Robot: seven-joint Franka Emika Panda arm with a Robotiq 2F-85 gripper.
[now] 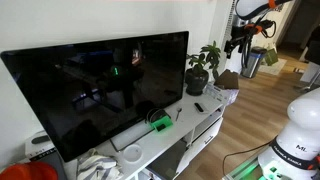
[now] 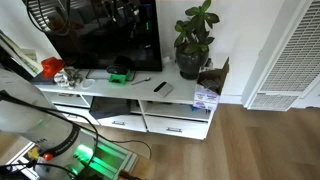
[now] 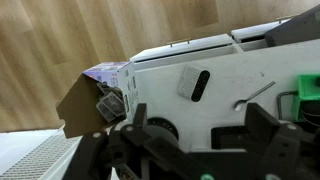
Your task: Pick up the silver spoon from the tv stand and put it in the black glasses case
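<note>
The silver spoon (image 3: 256, 94) lies on the white tv stand (image 3: 220, 60), between the bright green box (image 3: 308, 96) and the small black remote. The remote rests on a small grey pad. The spoon (image 2: 143, 81) and the remote (image 2: 160, 88) also show in an exterior view. In the wrist view my gripper (image 3: 198, 120) is open and empty, high above the stand, its fingers framing the remote and the spoon from above. It hangs near the plant in an exterior view (image 1: 238, 45).
A big black TV (image 1: 95, 85) stands on the tv stand. A potted plant (image 2: 192, 40) sits at the stand's end. An open cardboard box (image 3: 90, 95) with packets stands beside that end. Cloths and clutter (image 2: 60, 72) lie at the far end. The floor is wood.
</note>
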